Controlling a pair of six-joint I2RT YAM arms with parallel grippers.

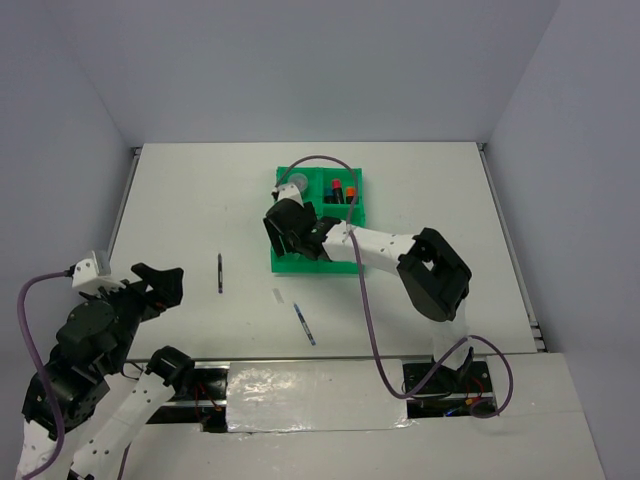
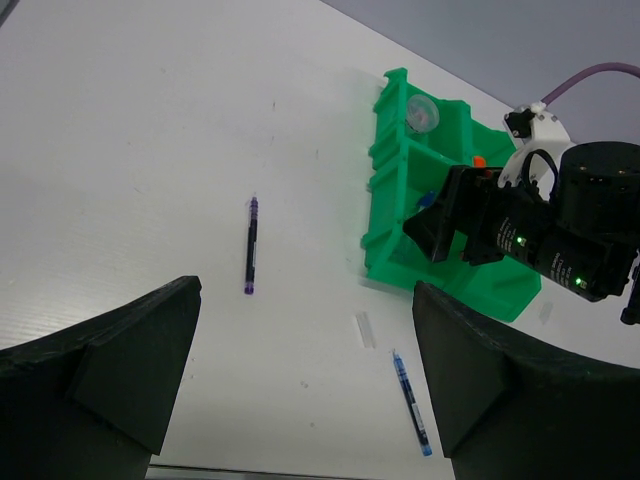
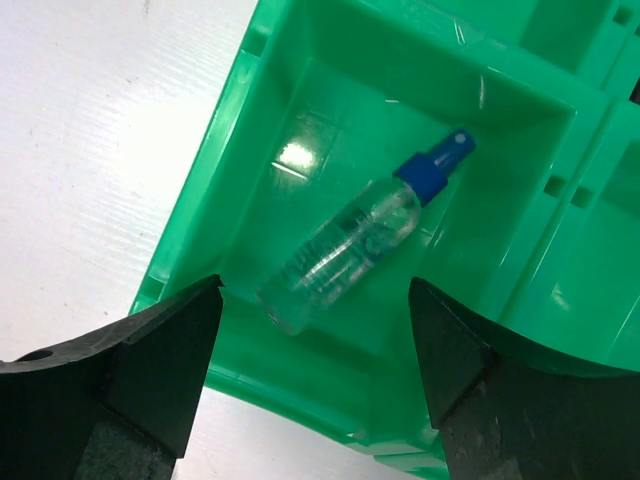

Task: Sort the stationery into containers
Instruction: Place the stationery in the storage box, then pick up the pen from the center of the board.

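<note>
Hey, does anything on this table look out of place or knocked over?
Nothing looks spilled or broken. The bottle lies on its side in a compartment of the green tray. A black pen and a blue pen lie loose on the table, with a small pale sliver between them; I cannot tell what it is.

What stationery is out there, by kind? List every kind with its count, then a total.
Pens, loose on the table: 2 (black pen, blue pen)
Markers, in the green tray: 3 visible
Clear bottle, blue cap, in the tray: 1
Grey disc, in the tray: 1
Pale strip on the table, kind unclear: 1
Total: 8
</note>
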